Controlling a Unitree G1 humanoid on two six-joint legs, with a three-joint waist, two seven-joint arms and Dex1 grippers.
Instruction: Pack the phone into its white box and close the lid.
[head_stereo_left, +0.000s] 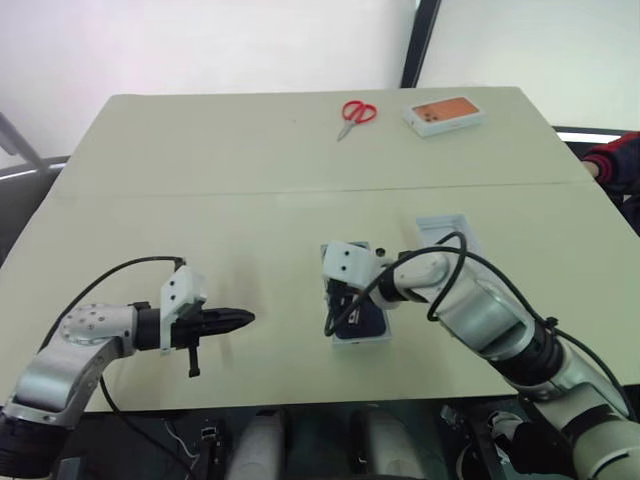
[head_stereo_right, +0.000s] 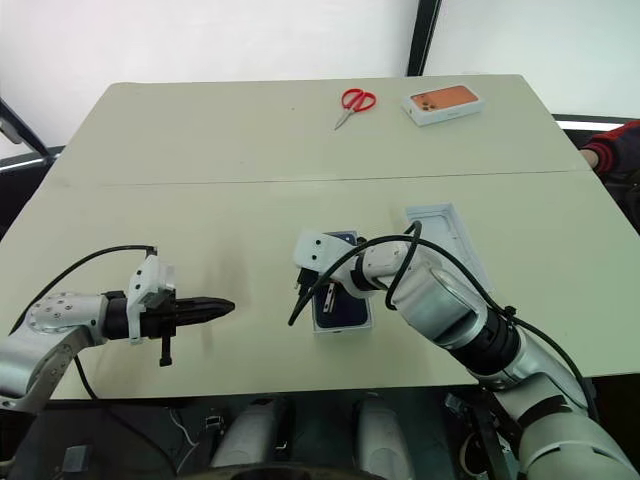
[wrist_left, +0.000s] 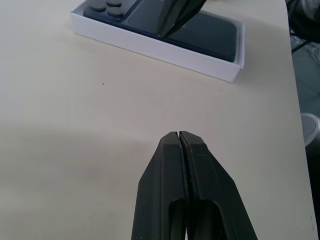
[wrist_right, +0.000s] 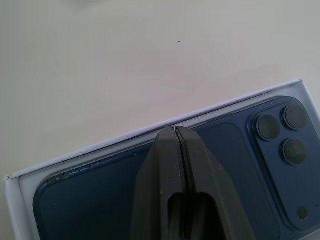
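Down near the front edge of the table (head_stereo_left: 200, 200), the phone (wrist_left: 210, 37) lies back-up inside the white box (wrist_left: 155, 50), its lens cluster at one corner, filling the base almost wall to wall. The right gripper (wrist_right: 175, 131) has its two black fingers pressed together with nothing between them, and their joined tips rest over the phone's back close to one long wall of the box. That right arm reaches in from about four o'clock, elbow bent, wrist pitched steeply down so the gripper points toward ten o'clock onto the box. The left gripper (head_stereo_left: 240, 318) is likewise closed on nothing, fingers meeting in a thin seam; it hovers over bare table at about nine o'clock from the box, well apart from it, pointing across toward three o'clock, slightly below level. The left forearm comes in from about eight o'clock. The lid (head_stereo_left: 445, 232) lies just beside the right forearm, at about two o'clock from the box. Toward twelve o'clock, at the far edge, lie red-handled scissors (head_stereo_left: 355, 114) and a white box with an orange picture (head_stereo_left: 444, 114).
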